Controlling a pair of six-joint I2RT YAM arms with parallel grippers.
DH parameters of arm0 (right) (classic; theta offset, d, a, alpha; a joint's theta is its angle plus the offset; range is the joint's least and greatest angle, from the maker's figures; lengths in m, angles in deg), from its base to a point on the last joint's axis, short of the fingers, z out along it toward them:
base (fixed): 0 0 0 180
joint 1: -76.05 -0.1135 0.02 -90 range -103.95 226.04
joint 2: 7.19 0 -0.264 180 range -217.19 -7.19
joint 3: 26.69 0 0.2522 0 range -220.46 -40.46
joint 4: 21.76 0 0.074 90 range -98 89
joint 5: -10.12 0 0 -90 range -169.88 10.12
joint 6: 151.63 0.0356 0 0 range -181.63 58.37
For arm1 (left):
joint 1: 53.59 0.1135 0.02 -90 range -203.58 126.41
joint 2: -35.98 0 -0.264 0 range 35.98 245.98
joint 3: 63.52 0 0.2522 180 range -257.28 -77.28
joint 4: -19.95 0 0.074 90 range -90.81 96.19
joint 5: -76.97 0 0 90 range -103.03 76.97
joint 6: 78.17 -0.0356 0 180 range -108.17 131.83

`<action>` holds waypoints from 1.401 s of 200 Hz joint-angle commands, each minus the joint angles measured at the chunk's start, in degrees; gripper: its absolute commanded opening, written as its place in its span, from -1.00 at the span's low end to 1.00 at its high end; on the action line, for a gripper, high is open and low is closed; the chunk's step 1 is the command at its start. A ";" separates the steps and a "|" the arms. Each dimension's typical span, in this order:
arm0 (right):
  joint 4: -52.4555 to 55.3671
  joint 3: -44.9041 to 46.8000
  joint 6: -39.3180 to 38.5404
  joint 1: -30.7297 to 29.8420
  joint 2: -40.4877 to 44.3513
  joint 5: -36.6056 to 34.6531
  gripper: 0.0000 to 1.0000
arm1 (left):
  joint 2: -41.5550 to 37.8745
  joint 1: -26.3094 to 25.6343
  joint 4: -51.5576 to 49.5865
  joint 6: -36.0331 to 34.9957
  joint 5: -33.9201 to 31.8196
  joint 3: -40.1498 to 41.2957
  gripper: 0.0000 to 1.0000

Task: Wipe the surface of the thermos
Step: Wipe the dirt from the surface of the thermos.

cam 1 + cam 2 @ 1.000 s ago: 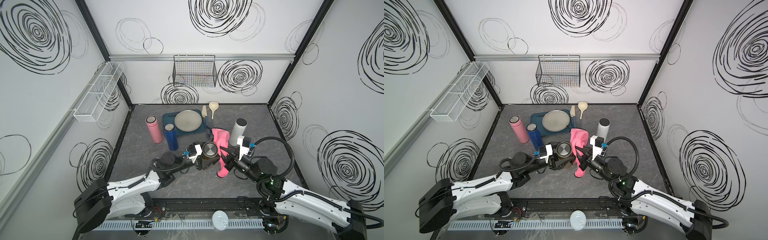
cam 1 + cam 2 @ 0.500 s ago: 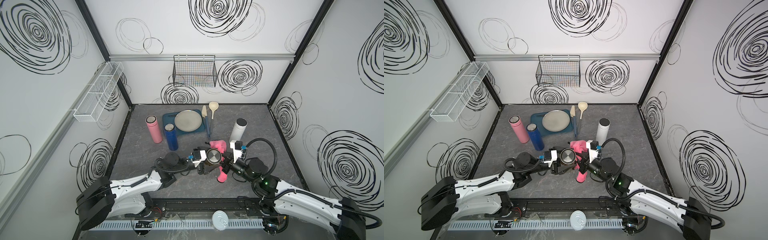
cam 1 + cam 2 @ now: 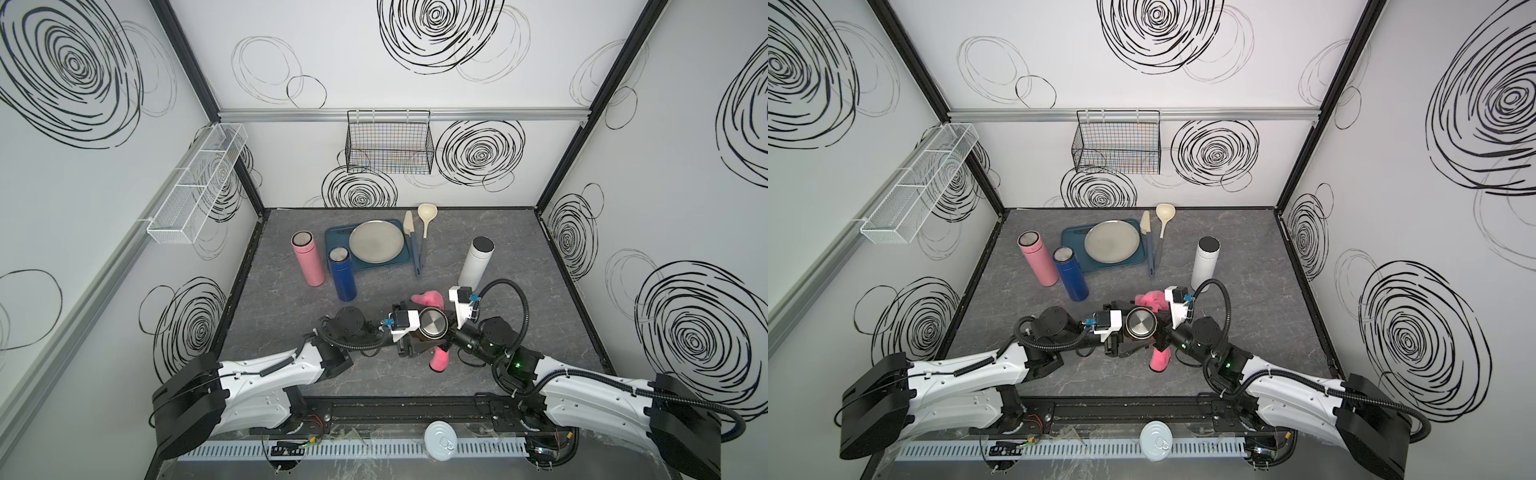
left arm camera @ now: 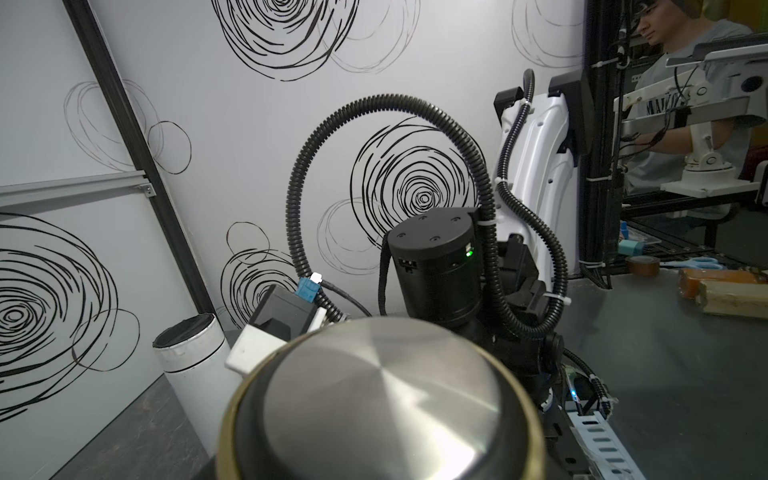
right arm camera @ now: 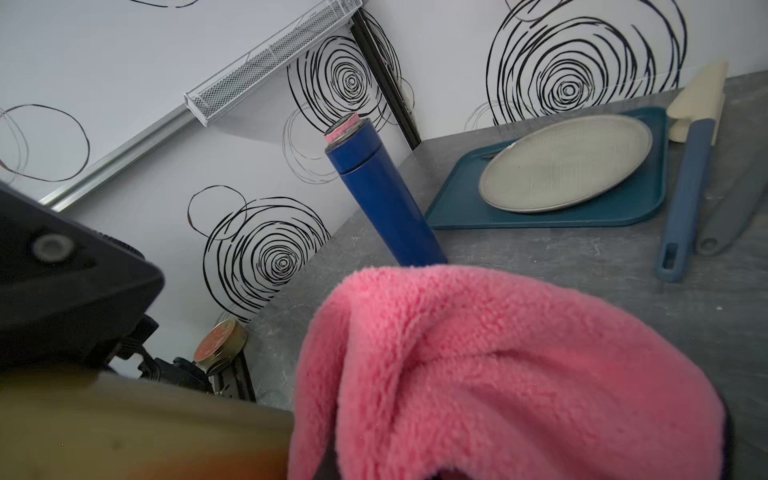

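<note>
FRONT OF THE TABLE: near the middle of the table's point(image 3: 519, 266) front edge, my left hand point(image 3: 415, 344) is clamped on the gold-bodied thermos point(image 3: 432, 325). Its brushed-steel cap is turned up toward the overhead cameras in both top views. My right hand point(image 3: 448, 341), pressed together on a pink cloth point(image 3: 439, 360), holds the fabric against the side of the thermos that faces the right edge. One end of the cloth hangs toward the front edge, and another fold shows behind the cap. The thermos's base is lifted well clear of the table. Toward the back edge stand a pink bottle point(image 3: 307, 262) and a blue bottle point(image 3: 343, 276). A white bottle point(image 3: 476, 262) stands well apart from them, nearer the right edge. Between them a teal tray point(image 3: 332, 232) carries a grey plate point(image 3: 376, 241), with a spatula point(image 3: 413, 249) and a ladle point(image 3: 426, 216) lying just beside it.
</note>
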 commanded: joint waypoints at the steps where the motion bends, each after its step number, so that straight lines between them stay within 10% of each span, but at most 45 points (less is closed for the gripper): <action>1: -0.71 -4.37 -1.52 -0.76 6.55 4.15 -1.00 | -2.32 0.09 7.77 -2.63 -1.45 -1.75 -1.00; 231: -8.96 1.56 3.47 -0.02 -2.04 2.66 -1.00 | -2.77 -1.04 8.50 -6.71 -0.68 -0.84 -1.00; 280: -2.58 -5.32 -1.44 -0.10 7.57 7.52 -1.00 | -2.15 -1.32 9.50 -7.12 -0.47 -0.96 -1.00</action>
